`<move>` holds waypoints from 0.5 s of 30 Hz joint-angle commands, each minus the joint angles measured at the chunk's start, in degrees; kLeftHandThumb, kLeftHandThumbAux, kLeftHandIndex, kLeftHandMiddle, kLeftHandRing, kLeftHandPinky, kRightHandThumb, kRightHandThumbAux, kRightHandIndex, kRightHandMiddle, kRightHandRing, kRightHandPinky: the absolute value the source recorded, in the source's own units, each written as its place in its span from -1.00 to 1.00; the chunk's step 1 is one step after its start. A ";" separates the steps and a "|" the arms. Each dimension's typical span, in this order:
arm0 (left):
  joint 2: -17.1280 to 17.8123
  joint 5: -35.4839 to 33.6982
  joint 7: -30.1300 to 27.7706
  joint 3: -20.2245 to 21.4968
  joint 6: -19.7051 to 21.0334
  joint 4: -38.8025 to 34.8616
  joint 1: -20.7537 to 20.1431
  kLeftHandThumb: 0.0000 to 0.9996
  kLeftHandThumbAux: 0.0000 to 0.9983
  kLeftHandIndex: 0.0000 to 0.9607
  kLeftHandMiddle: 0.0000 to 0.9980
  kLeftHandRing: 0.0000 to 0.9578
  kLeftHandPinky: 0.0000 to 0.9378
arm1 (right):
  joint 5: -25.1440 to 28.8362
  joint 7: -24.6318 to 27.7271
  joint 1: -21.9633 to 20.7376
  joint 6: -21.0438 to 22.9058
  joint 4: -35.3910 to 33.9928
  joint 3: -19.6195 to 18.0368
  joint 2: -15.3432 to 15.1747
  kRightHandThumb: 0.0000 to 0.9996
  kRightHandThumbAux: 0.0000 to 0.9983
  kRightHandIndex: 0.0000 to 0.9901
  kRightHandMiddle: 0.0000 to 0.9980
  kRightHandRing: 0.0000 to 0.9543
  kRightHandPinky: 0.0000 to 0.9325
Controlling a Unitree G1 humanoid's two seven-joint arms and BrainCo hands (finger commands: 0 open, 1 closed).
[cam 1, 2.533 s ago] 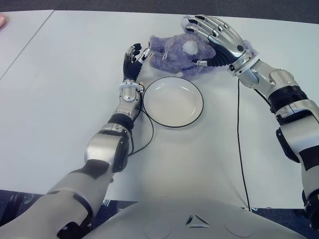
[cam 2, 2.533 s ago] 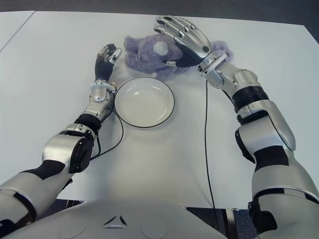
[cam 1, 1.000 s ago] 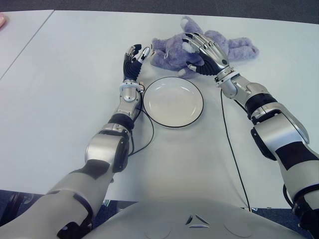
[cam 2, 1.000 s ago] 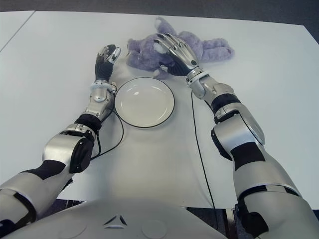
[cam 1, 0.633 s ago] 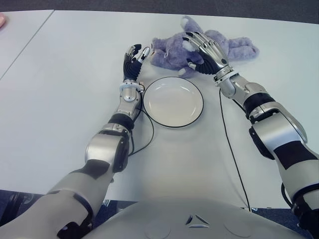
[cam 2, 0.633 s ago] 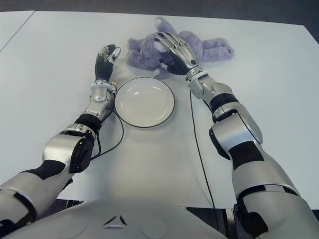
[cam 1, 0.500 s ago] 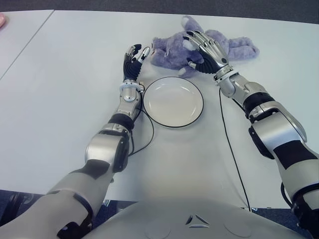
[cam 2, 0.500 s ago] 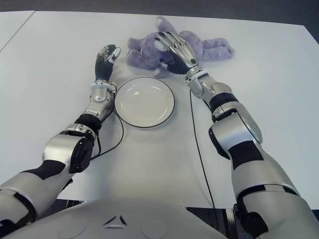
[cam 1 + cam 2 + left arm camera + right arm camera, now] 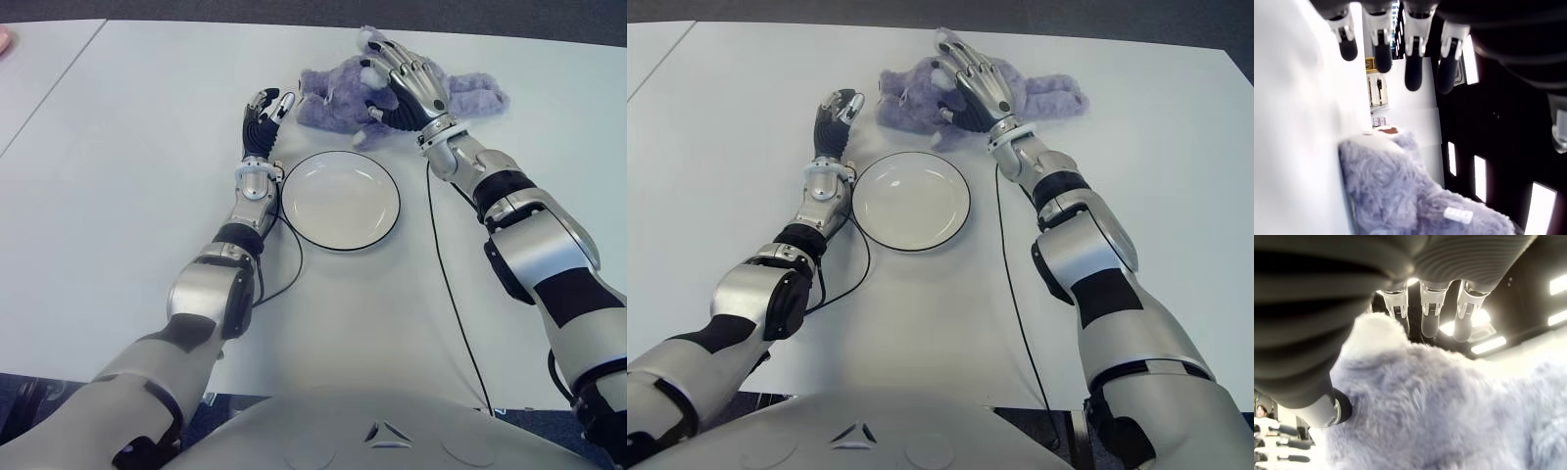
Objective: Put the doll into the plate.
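A fluffy purple doll [image 9: 328, 98] lies on the white table [image 9: 127, 166] just beyond the white, black-rimmed plate [image 9: 340, 201]. My right hand [image 9: 385, 86] lies over the doll's middle with fingers [image 9: 1432, 316] spread across the fur [image 9: 1440, 401] and the thumb low at its near side; they are not closed round it. My left hand [image 9: 265, 110] stands to the left of the doll, close to its head, fingers [image 9: 1413, 73] partly curled and holding nothing. The left wrist view shows the doll [image 9: 1396, 191] a short gap away.
A black cable [image 9: 446, 284] trails from my right wrist toward the table's near edge. Another cable [image 9: 294, 257] loops by the left forearm beside the plate. A seam between tabletops [image 9: 49, 93] runs at the far left, with a person's fingertip [image 9: 4, 39] at the corner.
My right hand came in from the doll's right side, settled over its middle, then slid slightly farther away and raised its fingertips. The left hand and plate have not moved.
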 commanded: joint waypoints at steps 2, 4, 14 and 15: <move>-5.12 1.64 1.98 -0.69 4.64 9.69 14.80 -1.00 -0.15 -0.44 -0.56 -0.75 -1.00 | -0.31 -0.51 -1.22 1.84 1.31 0.14 1.63 0.04 0.32 -0.66 -0.99 -0.84 -0.81; -4.93 1.56 1.93 -0.58 4.66 9.69 14.84 -1.00 -0.15 -0.44 -0.55 -0.75 -1.00 | -0.20 -0.29 -1.32 1.97 1.37 0.08 1.87 0.04 0.33 -0.65 -0.97 -0.82 -0.77; -4.58 1.52 2.00 -0.56 4.85 9.69 14.94 -1.00 -0.15 -0.48 -0.54 -0.73 -1.00 | 0.92 2.50 -2.48 1.87 1.61 -0.82 2.44 0.34 0.42 -0.21 -0.02 0.11 0.28; -4.52 1.58 2.09 -0.61 4.77 9.68 14.97 -1.00 -0.15 -0.48 -0.54 -0.72 -1.00 | 1.07 2.91 -2.71 2.00 1.61 -0.97 2.47 0.37 0.42 -0.18 0.16 0.29 0.45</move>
